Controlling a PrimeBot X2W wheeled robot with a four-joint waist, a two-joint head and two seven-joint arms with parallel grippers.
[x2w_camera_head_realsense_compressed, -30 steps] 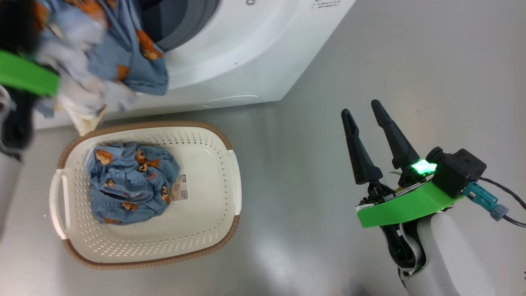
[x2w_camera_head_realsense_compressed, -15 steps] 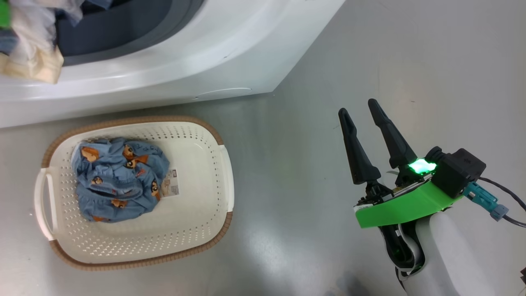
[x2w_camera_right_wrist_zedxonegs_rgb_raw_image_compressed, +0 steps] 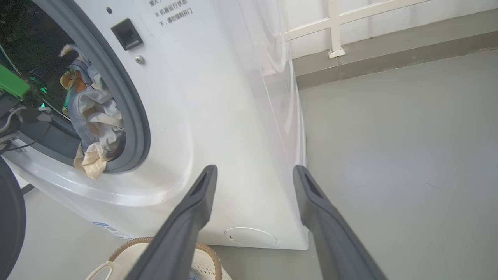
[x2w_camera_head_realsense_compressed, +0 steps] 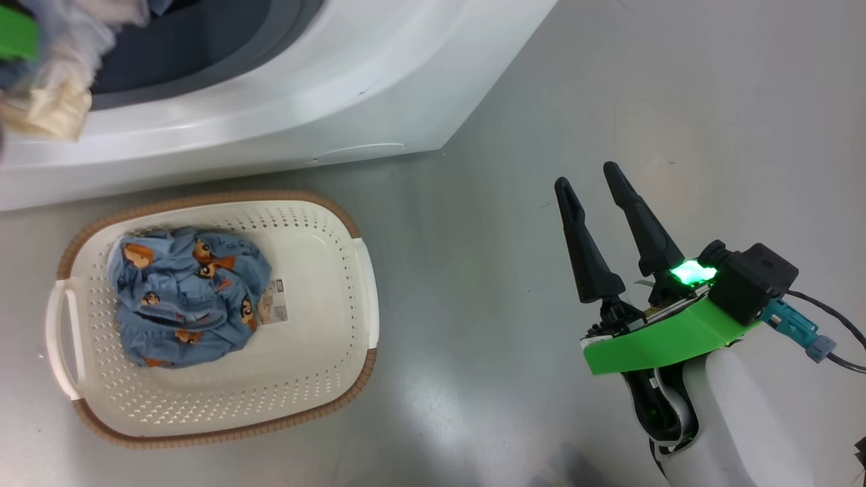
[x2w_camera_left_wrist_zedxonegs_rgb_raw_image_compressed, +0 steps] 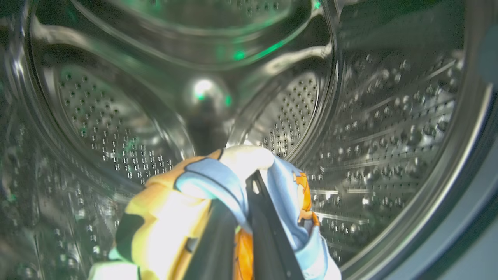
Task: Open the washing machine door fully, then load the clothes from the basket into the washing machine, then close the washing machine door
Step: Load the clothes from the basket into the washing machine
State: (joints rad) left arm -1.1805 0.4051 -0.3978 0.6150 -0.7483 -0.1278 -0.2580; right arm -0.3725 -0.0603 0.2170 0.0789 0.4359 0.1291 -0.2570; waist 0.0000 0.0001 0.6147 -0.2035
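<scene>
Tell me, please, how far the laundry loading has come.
Done: the round black door is open. In hand: the left tool, shut on a light blue and cream bundle of soft clothes, points into the shiny steel drum. Left: the blue printed garment lying in the cream perforated plastic basket, then closing the door.

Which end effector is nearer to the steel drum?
Left. The left end effector reaches into the drum, shut on the clothes; the right end effector hangs open above the floor, outside the washing machine.

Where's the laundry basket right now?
In the head view the basket sits on the floor at lower left, just in front of the washing machine, with a blue garment bunched in its left half.
</scene>
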